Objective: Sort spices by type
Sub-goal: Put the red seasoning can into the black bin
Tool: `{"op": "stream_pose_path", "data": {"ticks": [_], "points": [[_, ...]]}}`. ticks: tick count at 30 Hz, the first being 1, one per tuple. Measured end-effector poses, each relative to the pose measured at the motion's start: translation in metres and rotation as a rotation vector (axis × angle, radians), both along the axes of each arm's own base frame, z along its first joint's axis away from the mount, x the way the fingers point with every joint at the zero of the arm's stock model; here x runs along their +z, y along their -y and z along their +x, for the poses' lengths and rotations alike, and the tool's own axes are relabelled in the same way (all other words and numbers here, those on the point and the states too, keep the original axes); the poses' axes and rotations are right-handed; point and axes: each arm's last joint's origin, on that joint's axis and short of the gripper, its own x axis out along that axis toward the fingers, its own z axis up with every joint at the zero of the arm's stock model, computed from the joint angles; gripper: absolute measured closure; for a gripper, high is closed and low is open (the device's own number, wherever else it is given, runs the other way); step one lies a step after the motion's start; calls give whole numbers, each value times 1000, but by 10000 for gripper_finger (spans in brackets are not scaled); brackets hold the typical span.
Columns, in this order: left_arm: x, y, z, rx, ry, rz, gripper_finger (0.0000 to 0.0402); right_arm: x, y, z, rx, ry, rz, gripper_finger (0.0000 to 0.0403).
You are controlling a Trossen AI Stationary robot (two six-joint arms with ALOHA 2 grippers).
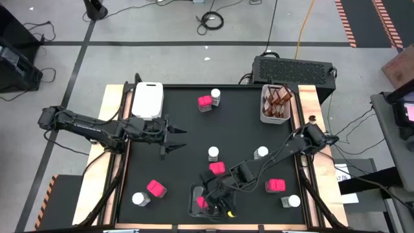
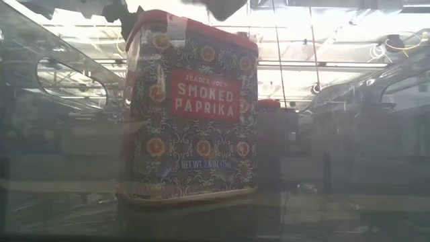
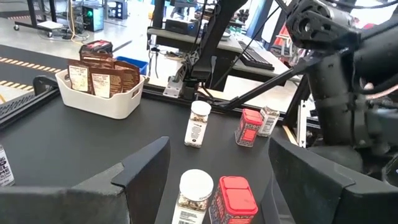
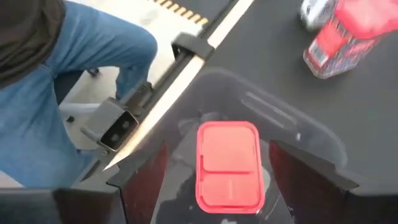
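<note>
My right gripper (image 1: 215,198) is open over a clear tray (image 1: 194,191) at the table's near edge. A pink square-topped box (image 4: 229,167) stands on its base in that tray, between the two fingers, with a gap on each side. The low view shows it as a paprika tin (image 2: 191,107). My left gripper (image 1: 173,139) hangs open over the table's left-middle. Several other pink boxes, such as one (image 1: 217,168), and white-lidded clear jars, such as one (image 1: 213,153), stand scattered. Brown packets (image 1: 277,101) fill a white bin.
A white tray (image 1: 147,99) sits at the far left corner. The white bin (image 3: 102,93) stands at the far right. A jar (image 3: 194,196) and a pink box (image 3: 233,199) stand just ahead of my left gripper. A person's jeans (image 4: 62,81) show beyond the near edge.
</note>
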Motion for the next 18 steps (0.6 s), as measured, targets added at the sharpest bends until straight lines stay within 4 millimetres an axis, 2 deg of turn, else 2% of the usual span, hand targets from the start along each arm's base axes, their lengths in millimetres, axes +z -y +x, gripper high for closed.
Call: {"op": "stream_pose_path", "data": {"ticks": [4, 13, 18], "points": [[0, 0, 0, 0, -2, 1, 125, -16, -3, 7, 2, -46, -8, 134], [-2, 0, 0, 0, -22, 2, 125, -22, -5, 12, -10, -22, -16, 150], [-2, 0, 0, 0, -22, 2, 125, -36, -5, 16, -53, -50, -42, 150]]}}
